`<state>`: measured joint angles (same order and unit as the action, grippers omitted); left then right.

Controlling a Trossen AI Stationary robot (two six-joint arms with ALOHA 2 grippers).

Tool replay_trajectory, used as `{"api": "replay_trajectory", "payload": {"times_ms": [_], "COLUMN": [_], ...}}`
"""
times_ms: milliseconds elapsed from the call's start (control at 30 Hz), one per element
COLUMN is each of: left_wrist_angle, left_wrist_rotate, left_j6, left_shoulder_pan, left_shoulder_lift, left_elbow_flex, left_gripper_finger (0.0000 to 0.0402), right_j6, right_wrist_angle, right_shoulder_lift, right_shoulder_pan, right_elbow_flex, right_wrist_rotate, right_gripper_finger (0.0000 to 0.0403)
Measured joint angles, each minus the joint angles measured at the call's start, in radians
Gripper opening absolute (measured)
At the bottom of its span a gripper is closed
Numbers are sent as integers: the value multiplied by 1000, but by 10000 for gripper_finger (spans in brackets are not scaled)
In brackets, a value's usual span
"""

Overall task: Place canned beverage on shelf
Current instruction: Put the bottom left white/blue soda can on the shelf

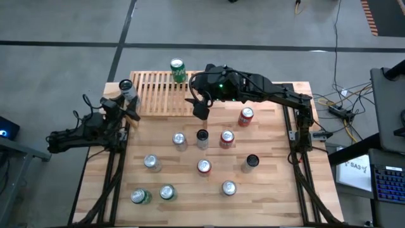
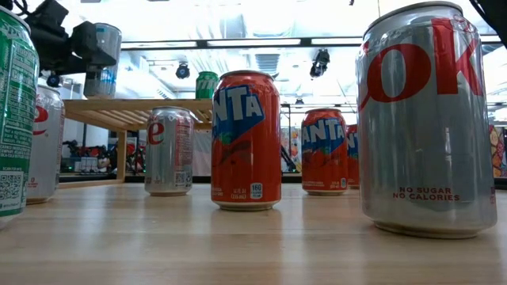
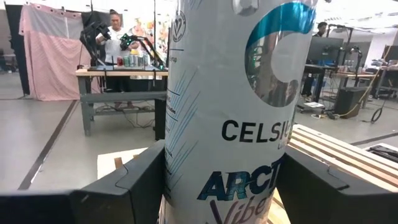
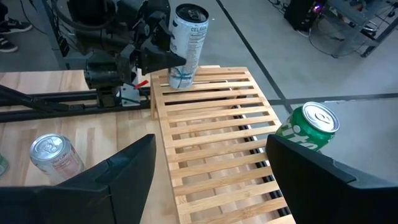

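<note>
One can matters: the tall white can (image 1: 128,90), upright in the left gripper (image 1: 124,101), at the shelf's (image 1: 158,95) left end.

High view: left jaws closed on it; right gripper (image 1: 200,109) hangs over the shelf's right end, jaws wide, nothing held. Green can (image 1: 178,69) already stands at the shelf's far edge.

Low view: white can sits high, above the slat top, axis vertical.

Left wrist view: can fills the gap between both fingers (image 3: 124,186); slats lie just beside.

Right wrist view: can bottom over the corner slats; whether it touches, can't tell. Left arm does the placing, I'd say.
</note>
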<state>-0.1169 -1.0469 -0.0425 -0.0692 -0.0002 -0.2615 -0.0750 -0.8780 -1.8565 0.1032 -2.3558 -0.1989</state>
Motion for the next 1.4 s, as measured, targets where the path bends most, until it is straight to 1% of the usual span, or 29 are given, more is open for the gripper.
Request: {"api": "replay_trajectory", "payload": {"times_ms": [133,533,833,1133,1400], "left_wrist_angle": [-8,-17,-7,-5,-4], "left_wrist_rotate": [-16,-21,-90,-90,-108], "left_j6": [18,29,30,30,38], "left_shoulder_pan": [0,0,0,-1,0], "left_shoulder_lift": [1,3,3,13,27], "left_elbow_flex": [0,2,9,11,13], "left_gripper_finger": [237,237,237,238,250], "right_j6": [-4,-8,-16,-19,-22], "right_wrist_angle": [0,0,0,0,0], "right_shoulder_lift": [0,0,0,0,0], "right_shoulder_pan": [0,0,0,0,0], "right_elbow_flex": [0,0,0,0,0], "right_wrist_rotate": [0,-1,-1,0,0], "right_gripper_finger": [292,292,292,292,292]}}
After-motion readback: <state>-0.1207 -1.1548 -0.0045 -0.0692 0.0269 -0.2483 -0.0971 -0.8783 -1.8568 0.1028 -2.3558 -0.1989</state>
